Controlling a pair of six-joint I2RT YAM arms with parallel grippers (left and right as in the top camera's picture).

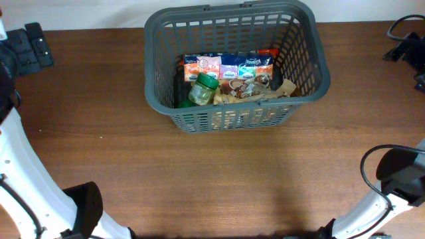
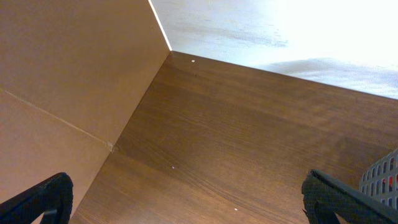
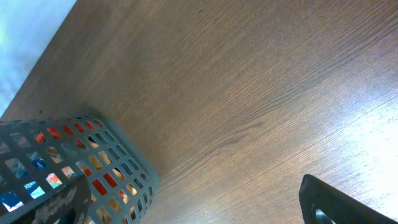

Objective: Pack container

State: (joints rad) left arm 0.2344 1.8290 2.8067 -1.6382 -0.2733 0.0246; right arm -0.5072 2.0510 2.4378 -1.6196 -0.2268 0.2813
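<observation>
White arms frame the near edge of the overhead view, your left arm (image 1: 20, 179) at 7 o'clock and your right arm (image 1: 372, 212) at 5 o'clock, both well apart from the load. At 12 o'clock on the wooden surface (image 1: 219, 179) stands the container (image 1: 159, 60), upright, its lattice sides around the groceries.

Inside, a row of coloured packets (image 1: 229, 66) leans against the far wall. A green-lidded jar (image 1: 202, 87) lies tilted just before them at 7 o'clock. Brown wrappers (image 1: 265, 89) are bunched toward 5 o'clock. Everything sits below the rim, probably so the container can be carried without spilling. No grocery shows outside it, so the packing looks finished or nearly so.

Your left tool (image 2: 193, 202) is spread wide, with a dark fingertip (image 2: 37, 199) in each lower corner of its wrist view. Only bare wood lies between them, and it grips and touches nothing. A brown panel (image 2: 62, 93) rises at 9 o'clock, and a corner of the container peeks in at 4 o'clock.

Your right tool (image 3: 193, 208) shows one finger (image 3: 339, 202) clearly, at 5 o'clock in its own view. The other is lost against the lattice at 7 o'clock. That wide set suggests parted jaws, and nothing shows held. Both arms keep high and clear, likely to leave the container unobstructed.
</observation>
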